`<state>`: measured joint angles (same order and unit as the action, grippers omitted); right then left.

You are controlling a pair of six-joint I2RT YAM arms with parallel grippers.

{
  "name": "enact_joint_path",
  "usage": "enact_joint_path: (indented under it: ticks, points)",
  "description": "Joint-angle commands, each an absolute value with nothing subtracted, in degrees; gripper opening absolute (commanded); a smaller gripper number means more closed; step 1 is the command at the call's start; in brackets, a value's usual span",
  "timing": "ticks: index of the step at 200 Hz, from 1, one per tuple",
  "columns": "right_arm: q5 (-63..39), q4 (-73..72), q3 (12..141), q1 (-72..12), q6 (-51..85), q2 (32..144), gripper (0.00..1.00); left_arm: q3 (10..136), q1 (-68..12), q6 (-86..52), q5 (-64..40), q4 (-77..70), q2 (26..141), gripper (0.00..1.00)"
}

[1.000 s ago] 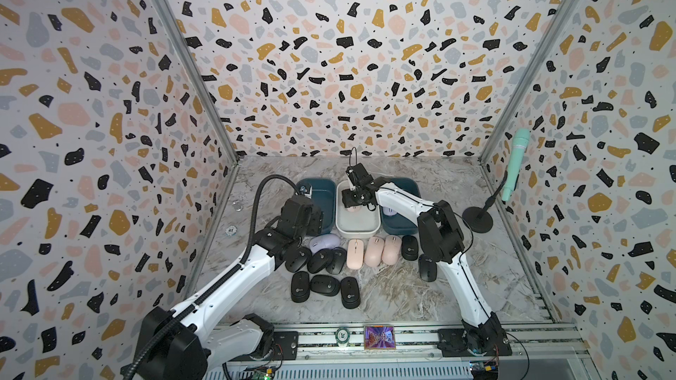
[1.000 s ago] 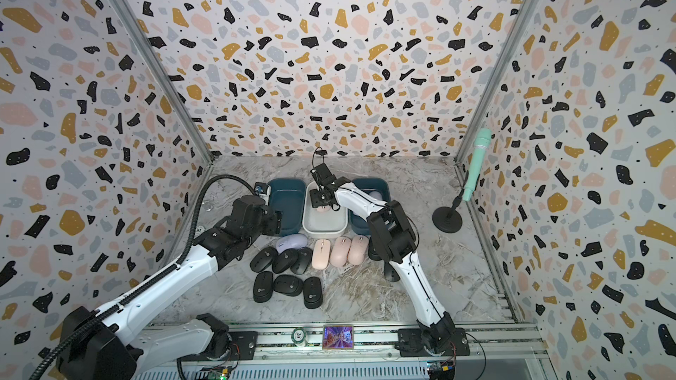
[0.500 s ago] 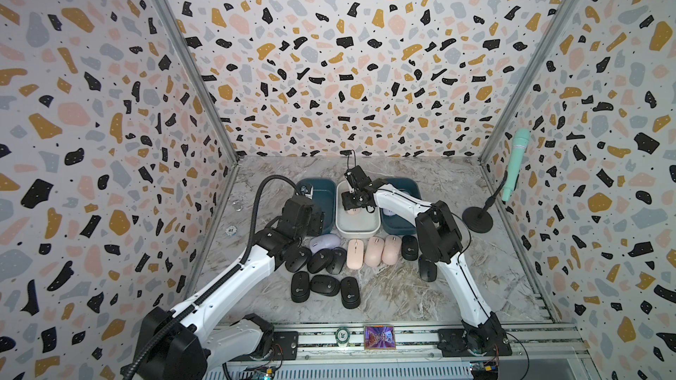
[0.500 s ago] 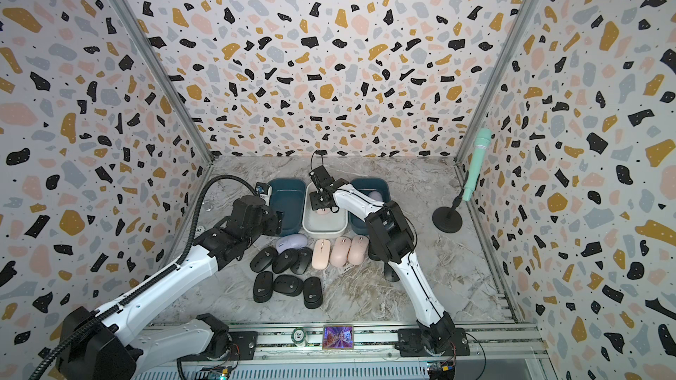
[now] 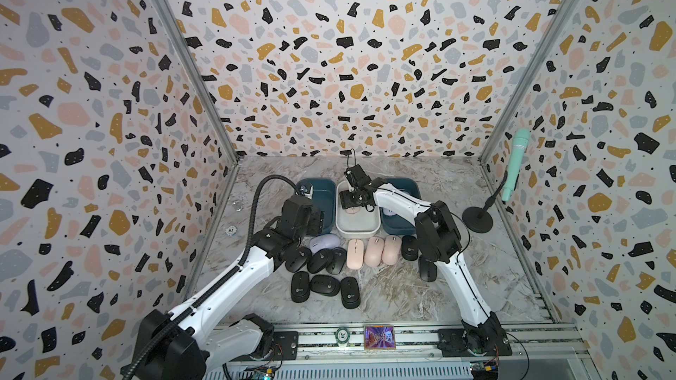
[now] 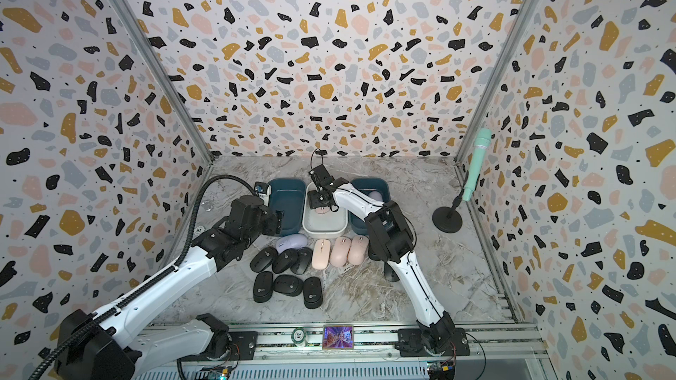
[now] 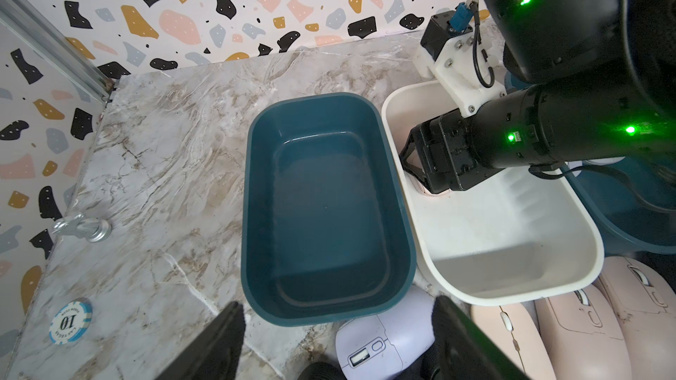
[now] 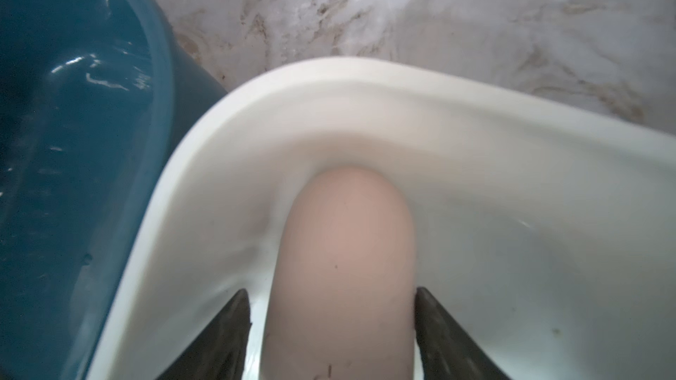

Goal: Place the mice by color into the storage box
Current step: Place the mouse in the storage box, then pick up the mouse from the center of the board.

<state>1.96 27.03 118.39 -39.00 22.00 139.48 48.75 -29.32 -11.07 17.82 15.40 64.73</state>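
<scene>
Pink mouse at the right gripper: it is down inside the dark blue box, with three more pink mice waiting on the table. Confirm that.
Wrong box. The pink mouse at the right gripper is down inside the white box, as the right wrist view shows; the three more pink mice do wait on the table.

The counter point(image 7: 164, 148) looks like polished marble, smooth with a soft shine. The teal bin point(image 7: 256, 191) is glossy plastic. The white bin point(image 8: 329, 104) is smooth plastic, less shiny. The pink mouse point(image 8: 344, 250) is smooth matt plastic, and the black mice point(image 5: 322, 285) look matt too. The corner post point(image 7: 47, 40) is brushed metal.
</scene>
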Motion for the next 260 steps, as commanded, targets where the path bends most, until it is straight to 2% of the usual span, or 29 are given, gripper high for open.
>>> enact_joint_path:
  ticks: [1, 62, 131, 193, 260]
  points:
    - [2.63, 26.96, 118.77, -38.96, 21.28, 132.32, 0.71, 48.60, -29.46, -10.06, 17.27, 14.07, 64.86, 0.79]
    - [2.90, 22.03, 109.56, -39.29, 20.19, 118.57, 0.72, 48.44, -29.45, -10.12, 17.84, 13.93, 64.51, 0.79]
    - [3.23, 20.81, 103.70, -39.92, 19.54, 112.66, 0.70, 51.04, -29.44, -9.94, 16.65, 15.01, 64.72, 0.79]
    - [6.72, 16.22, 84.04, -43.82, 21.74, 98.71, 0.68, 55.91, -29.44, -7.28, 15.36, 15.78, 67.66, 0.80]
    - [12.81, 22.42, 68.27, -46.85, 27.75, 87.04, 0.64, 59.66, -29.46, -5.74, 12.26, 13.69, 72.65, 0.79]
